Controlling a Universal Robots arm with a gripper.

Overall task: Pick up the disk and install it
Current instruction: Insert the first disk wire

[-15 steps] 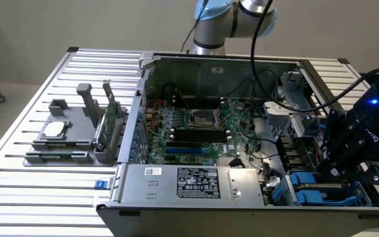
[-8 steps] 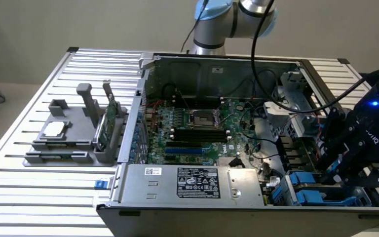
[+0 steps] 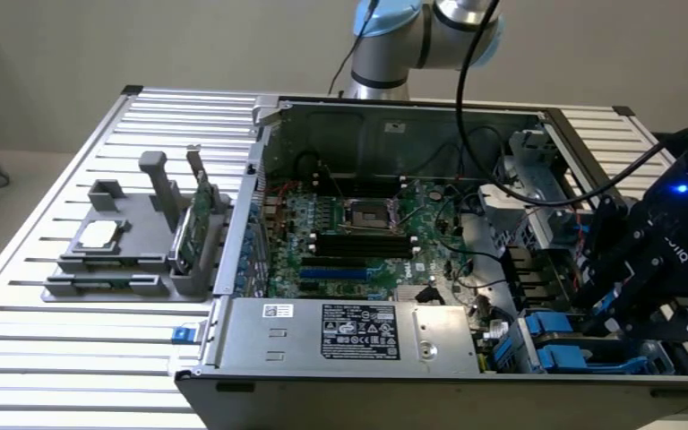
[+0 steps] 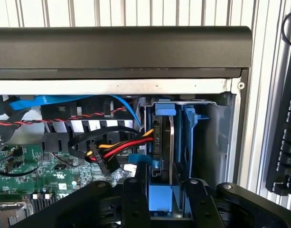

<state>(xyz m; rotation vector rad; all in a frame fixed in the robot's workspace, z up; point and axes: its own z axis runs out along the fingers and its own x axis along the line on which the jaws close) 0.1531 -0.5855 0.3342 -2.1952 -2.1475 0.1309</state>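
Directly ahead of the gripper (image 4: 159,199), between its parted fingers (image 4: 136,199), the disk (image 4: 165,147) stands on edge in its blue-railed bay of the computer case (image 3: 356,358), long axis running away from the tool; it seems released, though contact is unclear

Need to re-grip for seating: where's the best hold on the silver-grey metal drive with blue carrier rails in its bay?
Probably the blue plastic end of the silver-grey metal drive with blue carrier rails, which faces out of the black computer case's drive bay. It stands on edge between blue guides, flat faces boxed in, so come straight in along the slot, where the gripper straddles that end, fingers either side.
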